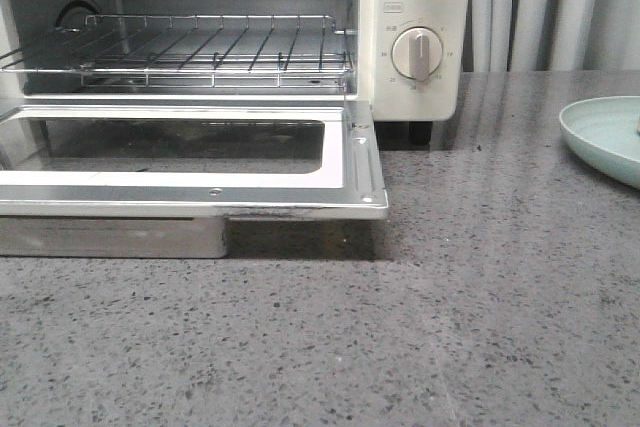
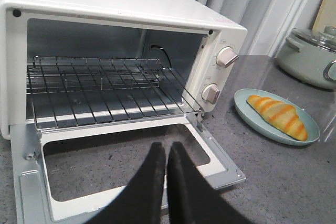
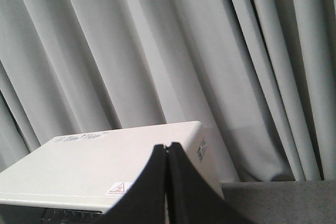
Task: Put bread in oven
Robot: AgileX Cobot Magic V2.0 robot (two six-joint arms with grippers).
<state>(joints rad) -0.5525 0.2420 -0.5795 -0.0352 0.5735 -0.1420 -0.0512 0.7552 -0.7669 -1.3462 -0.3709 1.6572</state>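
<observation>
In the front view you see no gripper at all, only the oven with its door folded flat onto the stone counter and the wire rack bare inside. That open door is what you want: the mouth is ready to receive, so nothing needs opening first. At the right edge a sliver of the pale green plate shows, but the roll on it is out of frame here

In the left wrist view, your left gripper hangs above the dropped door with its two black fingers pressed together and nothing between them. The rack lies straight ahead of the tips. The bread sits well off to the side of the jaws, lying lengthwise on the plate beside the oven's dial panel, untouched. A lidded pot stands beyond the plate. I judge the left arm is parked clear so the plate side stays free

In the right wrist view, your right gripper is likewise clenched on nothing, and held high, since past its tips you see the top of the oven and the grey curtain. The bread is not in this picture. The right arm seems the nearer one for the pick-up; you would need to open it and bring it down towards the plate
</observation>
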